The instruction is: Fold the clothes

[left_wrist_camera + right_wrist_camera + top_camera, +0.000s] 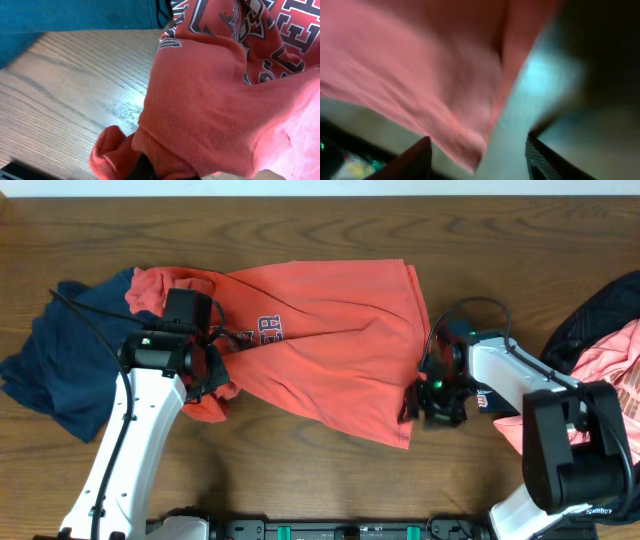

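An orange T-shirt [330, 340] with dark lettering lies spread across the middle of the table. My left gripper [205, 370] is shut on the shirt's bunched left end [200, 125], and the fabric wraps over its fingers. My right gripper [432, 395] sits at the shirt's right edge. In the right wrist view its two fingers stand wide apart, with the blurred shirt edge [445, 90] hanging between them, not pinched.
A dark blue garment [70, 360] lies crumpled at the left; it also shows in the left wrist view [75, 15]. A pile with a dark garment [600, 310] and a pink one [610, 370] sits at the right edge. Bare wood table [300, 470] lies in front.
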